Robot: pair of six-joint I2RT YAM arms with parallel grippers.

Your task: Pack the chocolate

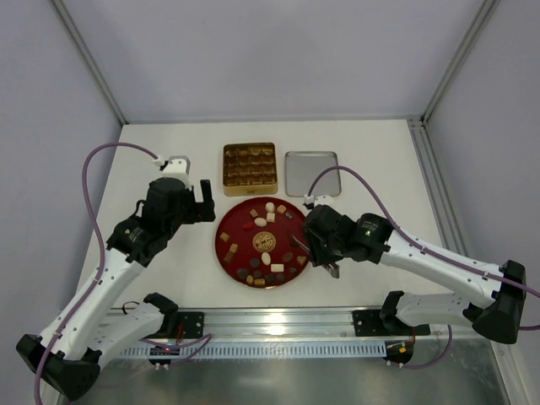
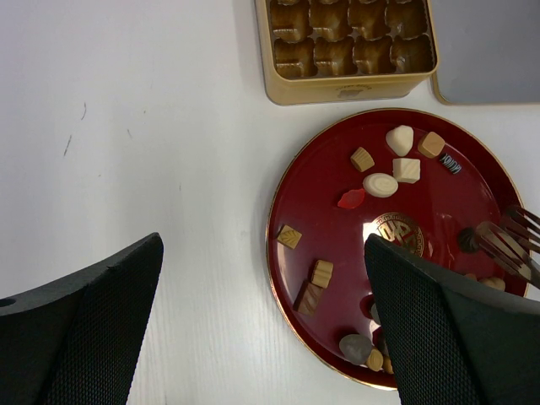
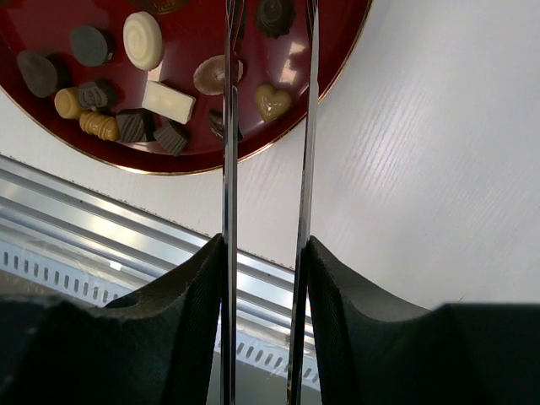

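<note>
On the tabletop, centre: red plate carrying the chocolate, loose pieces in dark brown, tan and cream. They are scattered across the far half and bunched more thickly along the near rim. One red piece lies among them.

Beyond the plate, just past its far rim: gold box with gridded compartments. The cells read caramel-brown; cannot tell whether they are filled. Silver lid lies flat to the right of the box, close beside it.

Left gripper: off the plate's left side, over bare tabletop, pointing toward the plate. Jaws spread wide, nothing between them.

Right gripper: at the plate's right edge, clamped onto metal tongs. The two blades sit against the inner faces of the fingers with a gap between them. Blades reach out over the near-right part of the plate. In the right wrist view a brown oval piece and a dark piece lie against the left blade's line; a tan heart-shaped piece sits in the gap between the blades. Tips run out of that frame. In the left wrist view the forked ends show by a dark piece at the plate's right side; contact cannot be judged.

Metal rail runs along the near edge, between the arm bases.
</note>
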